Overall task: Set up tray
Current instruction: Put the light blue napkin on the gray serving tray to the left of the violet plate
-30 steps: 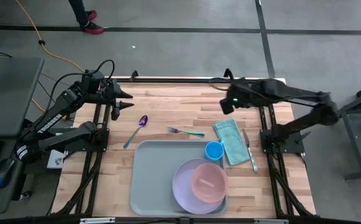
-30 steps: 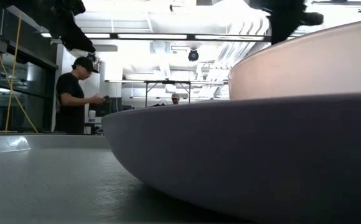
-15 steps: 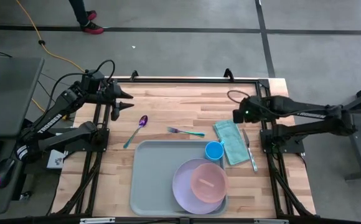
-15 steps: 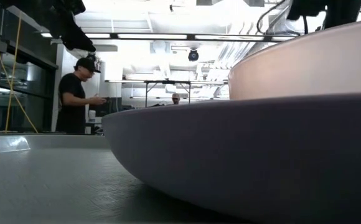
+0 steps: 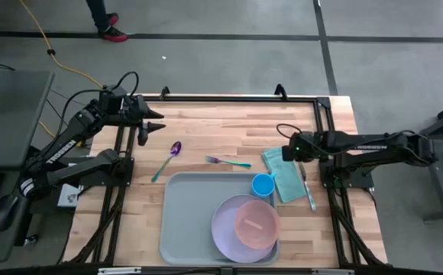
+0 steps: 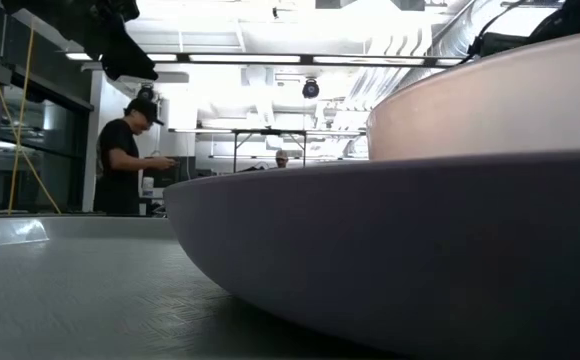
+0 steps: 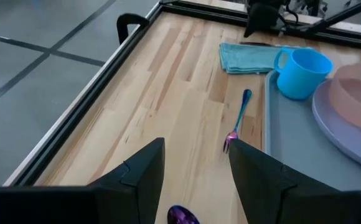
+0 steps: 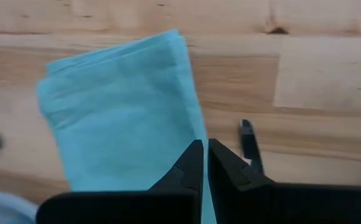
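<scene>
plate (image 5: 233, 229), cup (image 5: 263, 184) on tray (image 5: 187, 221) | cloth (image 5: 282, 173) right of tray

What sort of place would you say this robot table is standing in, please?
Probably a lab or workshop rather than a home: the wooden table stands on a bare grey floor with dark taped lines, a yellow cable trails across it, and the low view shows strip ceiling lights and a person standing.

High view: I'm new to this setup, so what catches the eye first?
The big grey-blue tray at the table's near edge, with a lilac plate and pink bowl in its corner. The right tool, shut, hangs over the teal cloth beside the tray.
</scene>
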Controlling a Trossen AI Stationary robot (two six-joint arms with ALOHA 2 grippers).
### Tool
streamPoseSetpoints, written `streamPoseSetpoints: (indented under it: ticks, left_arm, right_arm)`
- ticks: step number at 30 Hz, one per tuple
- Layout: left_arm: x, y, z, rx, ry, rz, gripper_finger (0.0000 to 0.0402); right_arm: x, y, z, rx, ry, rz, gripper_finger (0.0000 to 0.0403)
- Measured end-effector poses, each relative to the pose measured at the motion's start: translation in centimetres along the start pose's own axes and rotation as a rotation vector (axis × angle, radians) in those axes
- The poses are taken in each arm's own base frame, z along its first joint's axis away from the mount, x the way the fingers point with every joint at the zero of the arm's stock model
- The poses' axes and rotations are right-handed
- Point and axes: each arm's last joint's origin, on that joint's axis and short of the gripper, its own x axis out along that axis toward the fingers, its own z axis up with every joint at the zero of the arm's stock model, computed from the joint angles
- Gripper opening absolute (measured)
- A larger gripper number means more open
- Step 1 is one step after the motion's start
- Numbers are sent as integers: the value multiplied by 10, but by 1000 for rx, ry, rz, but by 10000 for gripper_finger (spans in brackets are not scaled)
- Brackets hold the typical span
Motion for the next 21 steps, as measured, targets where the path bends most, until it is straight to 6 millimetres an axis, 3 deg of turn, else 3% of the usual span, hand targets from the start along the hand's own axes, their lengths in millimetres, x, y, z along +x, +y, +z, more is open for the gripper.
streamPoseSetpoints:
  ticks: [6, 21]
  left_arm:
    - [0, 0, 0, -8, 0, 0, 211]
    - [0, 0, 0, -18, -1, 0, 211]
  right_arm:
    - [4, -1, 0, -67, -14, 12, 27]
    - [5, 3, 23, -103, -135, 70, 209]
